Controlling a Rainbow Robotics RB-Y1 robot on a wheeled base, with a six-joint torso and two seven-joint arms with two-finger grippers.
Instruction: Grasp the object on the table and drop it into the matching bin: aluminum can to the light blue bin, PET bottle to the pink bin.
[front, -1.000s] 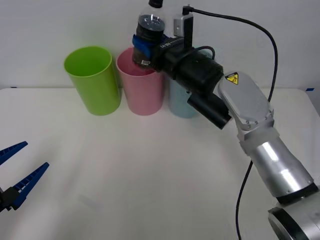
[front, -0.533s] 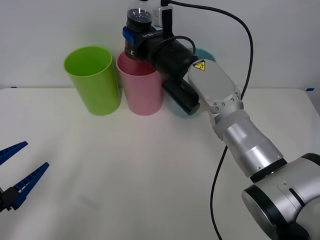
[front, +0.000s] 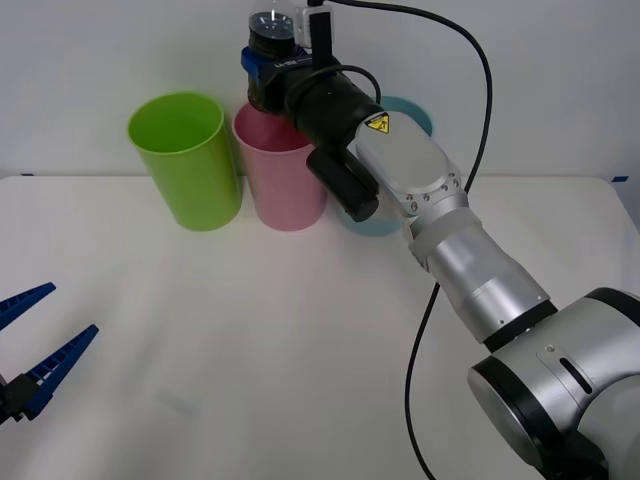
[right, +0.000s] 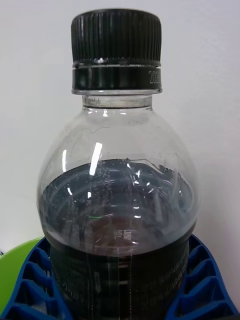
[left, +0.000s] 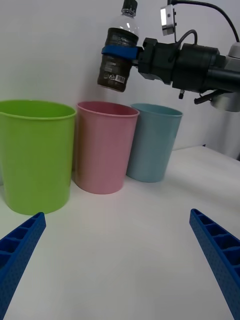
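Your PET bottle (left: 119, 50), clear plastic with a ribbed black cap and dark lower body, hangs above the pink bin (left: 104, 146), clamped in the right gripper (left: 120, 51). The light blue bin (left: 152, 141) stands just beside. Your left gripper (front: 35, 345) rests spread wide over the table (front: 300, 350).

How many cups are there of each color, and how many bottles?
Lime green bin: 1
Pink bin: 1
Light blue bin: 1
PET bottle, held above the pink bin by the right gripper: 1
Total: 4
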